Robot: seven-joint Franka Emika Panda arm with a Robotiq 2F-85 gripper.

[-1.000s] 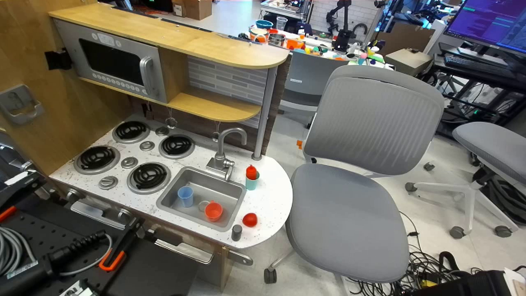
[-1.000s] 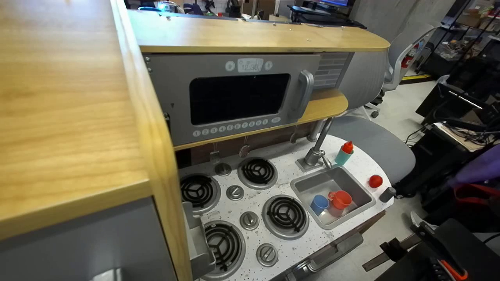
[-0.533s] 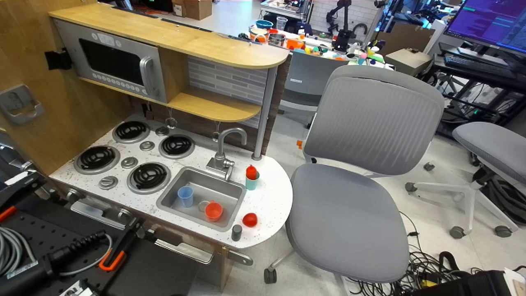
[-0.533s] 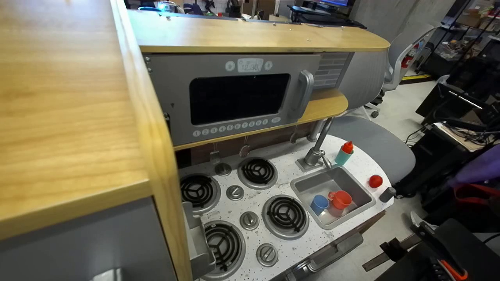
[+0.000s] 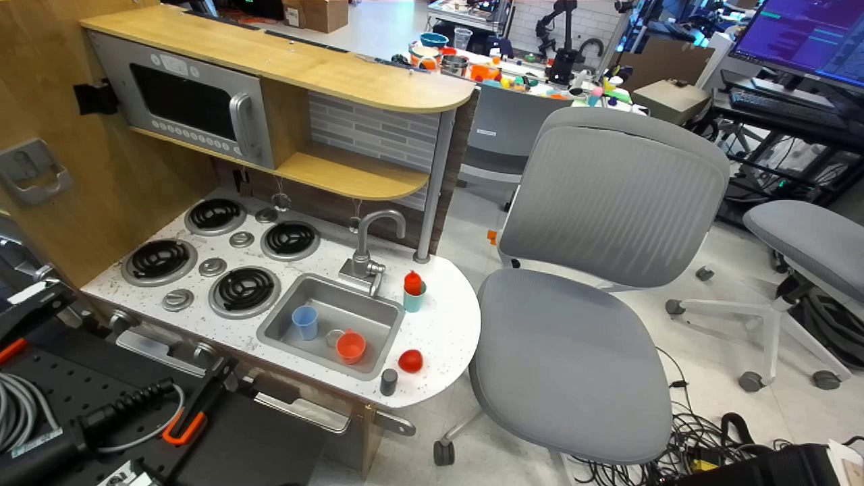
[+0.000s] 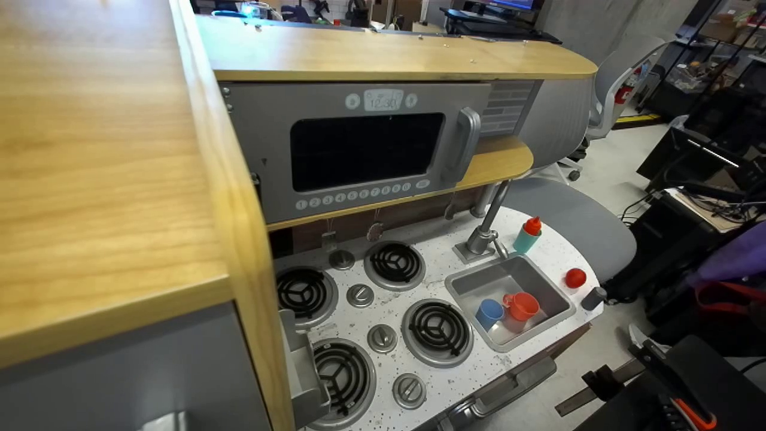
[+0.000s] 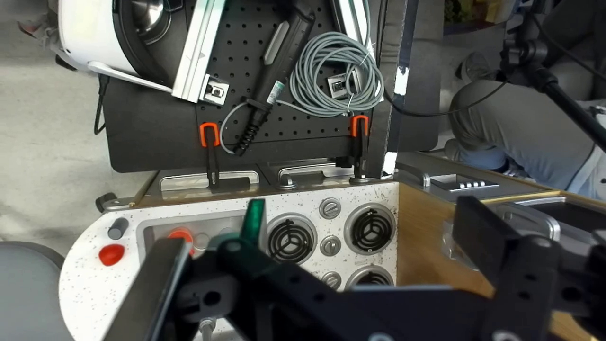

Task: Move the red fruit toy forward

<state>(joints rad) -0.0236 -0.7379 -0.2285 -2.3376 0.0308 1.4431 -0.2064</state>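
Observation:
The red fruit toy (image 5: 410,361) is small and rounded. It lies on the white countertop (image 5: 442,324) to the right of the sink, close to a small grey cylinder. It also shows in an exterior view (image 6: 575,278) and at the left of the wrist view (image 7: 111,255). My gripper (image 7: 367,220) shows only in the wrist view. Its fingers are wide apart with nothing between them. It is above the stove side of the toy kitchen, apart from the red toy.
The sink (image 5: 266,331) holds a blue cup (image 5: 305,322) and a red cup (image 5: 350,346). A teal cup (image 5: 414,300) with a red-topped item stands behind the toy. The grey cylinder (image 5: 389,382) is at the counter's front edge. The faucet (image 5: 362,243) and upper shelf (image 5: 358,179) rise behind.

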